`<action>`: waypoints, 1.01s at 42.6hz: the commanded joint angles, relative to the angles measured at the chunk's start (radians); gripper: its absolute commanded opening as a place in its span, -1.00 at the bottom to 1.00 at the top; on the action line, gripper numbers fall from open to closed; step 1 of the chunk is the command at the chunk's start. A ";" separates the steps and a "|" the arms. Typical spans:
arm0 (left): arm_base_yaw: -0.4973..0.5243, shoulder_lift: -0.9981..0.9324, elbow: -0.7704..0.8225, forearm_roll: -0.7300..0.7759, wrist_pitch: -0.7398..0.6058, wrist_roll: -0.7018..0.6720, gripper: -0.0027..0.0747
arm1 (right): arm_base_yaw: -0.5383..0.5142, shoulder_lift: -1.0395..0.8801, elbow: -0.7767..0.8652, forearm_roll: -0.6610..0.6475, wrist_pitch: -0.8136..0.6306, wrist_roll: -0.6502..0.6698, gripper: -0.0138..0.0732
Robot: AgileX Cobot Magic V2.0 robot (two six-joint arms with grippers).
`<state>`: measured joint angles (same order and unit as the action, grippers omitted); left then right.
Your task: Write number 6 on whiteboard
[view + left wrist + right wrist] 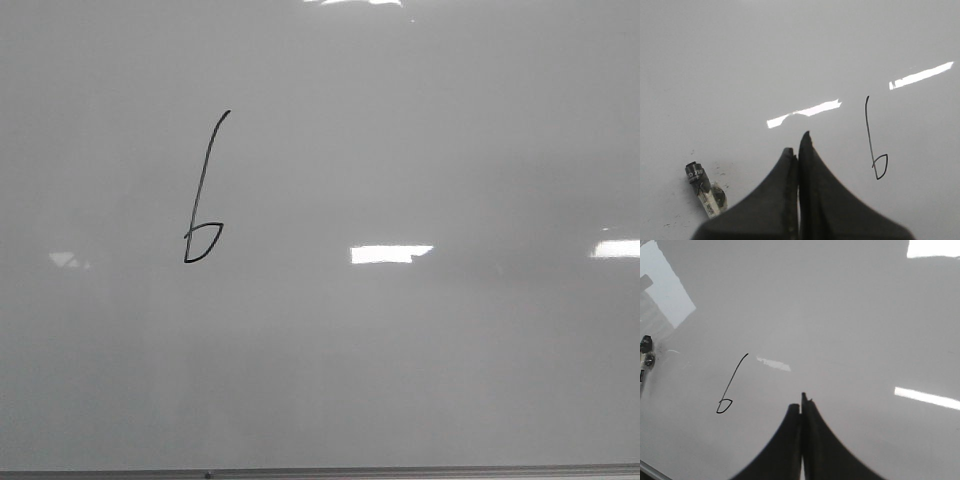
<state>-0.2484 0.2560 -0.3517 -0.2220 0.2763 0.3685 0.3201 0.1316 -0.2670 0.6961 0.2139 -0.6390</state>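
One whiteboard, bearing one number 6 in black, left of centre in the front view. One marker lies on the board. Left gripper and right gripper: two counted, both jaws clenched, grasping nothing

The large glossy pale grey whiteboard runs past the top and side edges of the front view. A small black-capped marker, lower left in the left wrist view, bears unreadable print, and dark blurred objects are cut off at the right wrist view's left edge.
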 commanded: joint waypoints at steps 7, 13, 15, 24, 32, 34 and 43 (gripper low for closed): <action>-0.006 0.007 -0.029 -0.015 -0.071 -0.004 -0.98 | -0.006 0.009 -0.027 0.021 -0.050 0.000 -0.82; -0.006 0.007 -0.029 -0.015 -0.071 -0.004 -0.98 | -0.006 0.009 -0.027 0.021 -0.050 0.000 -0.82; -0.006 0.007 -0.029 -0.015 -0.071 -0.004 -0.98 | -0.006 0.009 -0.027 0.021 -0.050 0.000 -0.82; -0.006 0.007 -0.028 -0.014 -0.073 -0.004 -0.98 | -0.006 0.009 -0.027 0.021 -0.050 0.000 -0.82; 0.025 -0.065 0.074 0.187 -0.109 -0.277 -0.98 | -0.006 0.009 -0.027 0.021 -0.048 0.000 -0.82; 0.045 -0.091 0.106 0.222 -0.109 -0.342 -0.98 | -0.006 0.009 -0.027 0.021 -0.046 0.000 -0.82; 0.167 -0.236 0.266 0.222 -0.109 -0.356 -0.98 | -0.006 0.009 -0.027 0.021 -0.046 0.000 -0.82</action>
<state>-0.1130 0.0472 -0.0979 0.0000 0.2532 0.0362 0.3201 0.1316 -0.2670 0.6961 0.2217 -0.6367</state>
